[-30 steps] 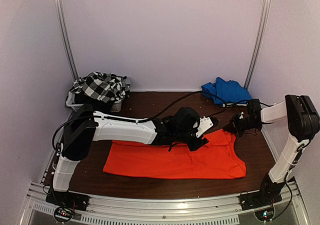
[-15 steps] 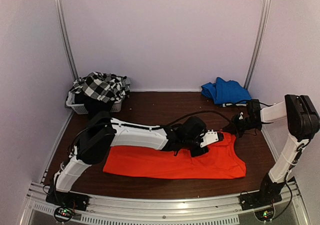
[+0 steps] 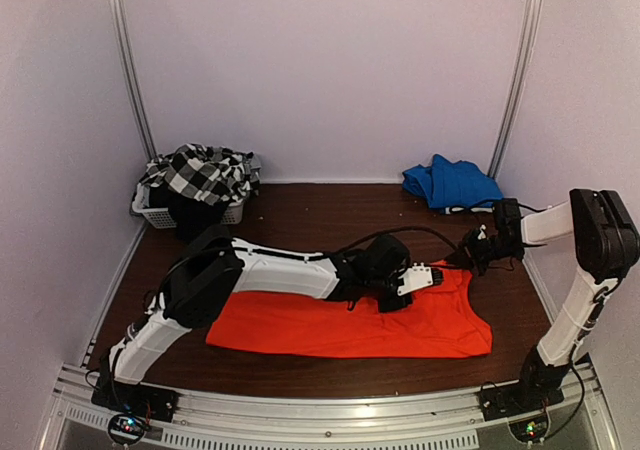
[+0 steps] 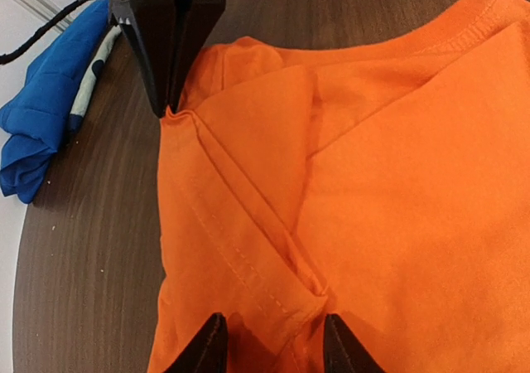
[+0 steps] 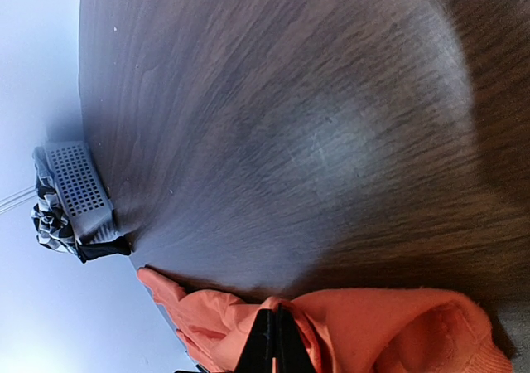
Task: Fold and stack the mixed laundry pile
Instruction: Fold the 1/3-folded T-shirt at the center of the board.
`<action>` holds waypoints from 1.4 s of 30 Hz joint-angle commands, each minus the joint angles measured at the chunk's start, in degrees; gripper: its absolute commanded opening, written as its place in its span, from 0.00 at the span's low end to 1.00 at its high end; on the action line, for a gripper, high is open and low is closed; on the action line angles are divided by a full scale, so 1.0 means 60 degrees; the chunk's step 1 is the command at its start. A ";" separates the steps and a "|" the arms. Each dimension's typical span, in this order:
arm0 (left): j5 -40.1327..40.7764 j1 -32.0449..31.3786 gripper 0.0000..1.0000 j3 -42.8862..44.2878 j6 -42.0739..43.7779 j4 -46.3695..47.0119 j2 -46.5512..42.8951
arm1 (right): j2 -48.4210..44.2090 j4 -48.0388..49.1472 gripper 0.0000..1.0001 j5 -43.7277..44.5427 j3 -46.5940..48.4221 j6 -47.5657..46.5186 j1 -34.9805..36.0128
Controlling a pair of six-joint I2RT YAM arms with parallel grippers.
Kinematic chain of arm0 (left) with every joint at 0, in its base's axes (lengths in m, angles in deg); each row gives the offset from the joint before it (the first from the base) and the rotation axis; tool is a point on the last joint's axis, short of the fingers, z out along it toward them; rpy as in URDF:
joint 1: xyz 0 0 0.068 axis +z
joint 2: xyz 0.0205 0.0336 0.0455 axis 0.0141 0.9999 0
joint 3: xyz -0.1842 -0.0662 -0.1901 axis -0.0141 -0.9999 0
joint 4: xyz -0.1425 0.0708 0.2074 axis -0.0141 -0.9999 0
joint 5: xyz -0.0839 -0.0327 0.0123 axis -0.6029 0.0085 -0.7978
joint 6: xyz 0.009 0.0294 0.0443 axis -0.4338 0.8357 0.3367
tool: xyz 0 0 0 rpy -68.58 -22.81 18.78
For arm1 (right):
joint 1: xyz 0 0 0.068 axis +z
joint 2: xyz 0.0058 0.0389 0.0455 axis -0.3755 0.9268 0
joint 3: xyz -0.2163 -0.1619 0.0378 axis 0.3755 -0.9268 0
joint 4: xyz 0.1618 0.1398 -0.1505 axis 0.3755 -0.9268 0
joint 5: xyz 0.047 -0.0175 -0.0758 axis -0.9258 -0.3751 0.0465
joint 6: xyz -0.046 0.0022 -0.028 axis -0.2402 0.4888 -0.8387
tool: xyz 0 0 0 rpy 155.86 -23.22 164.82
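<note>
The bright orange-red garment (image 3: pixel 350 325) lies flat across the near half of the table. My left gripper (image 3: pixel 428 278) rests on its right part, near the collar. In the left wrist view its jaws (image 4: pixel 273 348) stand apart astride a raised fold of the orange cloth (image 4: pixel 373 182). My right gripper (image 3: pixel 476 257) is shut on the garment's far right corner, and its closed fingertips (image 5: pixel 276 340) pinch orange cloth (image 5: pixel 373 331). The black-and-white checked garment (image 3: pixel 200 175) is heaped at the back left, with a black garment (image 3: pixel 190 210) hanging beneath it.
A white slatted basket (image 3: pixel 150 213) holds the checked heap at the back left corner. A blue cloth (image 3: pixel 452 183) lies bunched at the back right, close behind my right gripper. Bare dark wood table (image 3: pixel 320 210) lies between them. Walls close in on three sides.
My left arm has swung right and toward the near edge, coming down onto the orange garment, and its jaws have narrowed. My right gripper has kept its pinch in place.
</note>
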State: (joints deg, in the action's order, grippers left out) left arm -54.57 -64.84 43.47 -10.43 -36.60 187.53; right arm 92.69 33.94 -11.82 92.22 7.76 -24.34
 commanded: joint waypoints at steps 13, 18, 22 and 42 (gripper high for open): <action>-0.0246 -0.0028 0.41 0.0803 0.0315 0.0445 0.0568 | 0.0412 -0.0325 0.00 -0.0103 0.0606 -0.0477 -0.0029; -0.0636 -0.0030 0.33 0.0852 0.0437 0.0402 0.0643 | 0.0538 -0.0433 0.00 -0.0132 0.0750 -0.0579 -0.0029; -0.0695 -0.0030 0.15 0.0957 0.0406 0.0390 0.0643 | 0.0579 -0.0455 0.00 -0.0158 0.0767 -0.0616 -0.0029; -0.1504 0.0234 0.00 -0.0348 0.0868 -0.0089 -0.1222 | -0.2091 -0.1371 0.00 -0.0340 0.0109 -0.0346 -0.0015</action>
State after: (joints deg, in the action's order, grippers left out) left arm -59.93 -63.85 43.98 -6.10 -37.72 185.87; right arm 83.62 27.62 -13.60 95.24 5.29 -24.34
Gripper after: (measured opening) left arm 0.023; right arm 0.006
